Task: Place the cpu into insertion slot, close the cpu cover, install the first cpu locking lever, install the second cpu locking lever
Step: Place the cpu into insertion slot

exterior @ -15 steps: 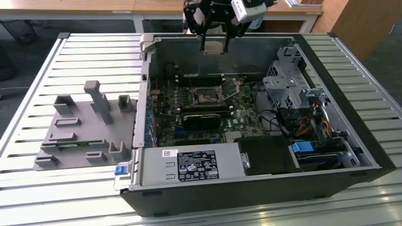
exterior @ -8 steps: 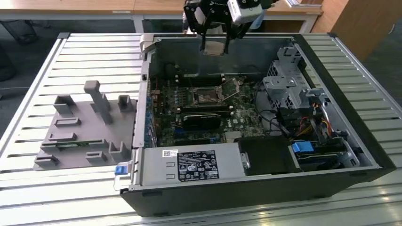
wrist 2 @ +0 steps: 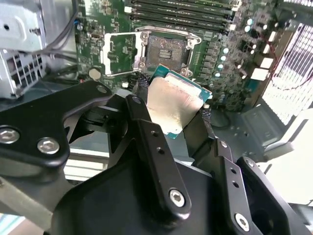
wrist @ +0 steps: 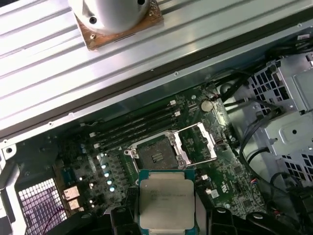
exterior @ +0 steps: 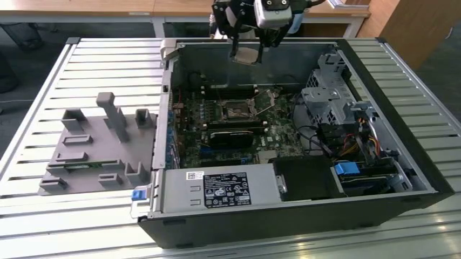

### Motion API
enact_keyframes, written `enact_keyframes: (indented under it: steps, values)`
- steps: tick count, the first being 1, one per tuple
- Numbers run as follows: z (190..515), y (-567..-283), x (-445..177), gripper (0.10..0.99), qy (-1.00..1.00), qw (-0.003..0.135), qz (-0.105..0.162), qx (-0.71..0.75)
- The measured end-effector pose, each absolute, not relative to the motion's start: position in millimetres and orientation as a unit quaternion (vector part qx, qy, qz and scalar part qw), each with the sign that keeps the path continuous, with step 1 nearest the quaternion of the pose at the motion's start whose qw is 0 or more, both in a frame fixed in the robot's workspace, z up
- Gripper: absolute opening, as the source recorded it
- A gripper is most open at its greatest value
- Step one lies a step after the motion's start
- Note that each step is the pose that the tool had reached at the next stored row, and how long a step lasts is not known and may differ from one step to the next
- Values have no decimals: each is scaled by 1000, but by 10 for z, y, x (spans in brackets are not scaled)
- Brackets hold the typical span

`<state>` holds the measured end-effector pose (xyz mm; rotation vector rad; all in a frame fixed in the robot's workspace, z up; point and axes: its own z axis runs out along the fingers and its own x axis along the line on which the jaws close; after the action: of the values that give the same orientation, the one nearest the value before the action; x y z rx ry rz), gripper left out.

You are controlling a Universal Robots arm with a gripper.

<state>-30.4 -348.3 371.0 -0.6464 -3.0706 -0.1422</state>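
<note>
Black claw clenched on the flat square silvery-beige cpu, aloft over the open black computer case, well apart from the square black insertion slot; the silvery frame-shaped cpu cover stands open.

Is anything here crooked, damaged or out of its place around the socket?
Nothing stands out. The cpu sits squarely in the gripper above the board, the insertion slot is empty, and the cpu cover lies open beside it.
</note>
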Motion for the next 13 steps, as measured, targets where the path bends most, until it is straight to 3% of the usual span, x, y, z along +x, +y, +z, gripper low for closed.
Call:
enact_keyframes:
  steps: [13]
  values:
    - [3704, -3482, -304, 541, -949, -5, -45, -313]
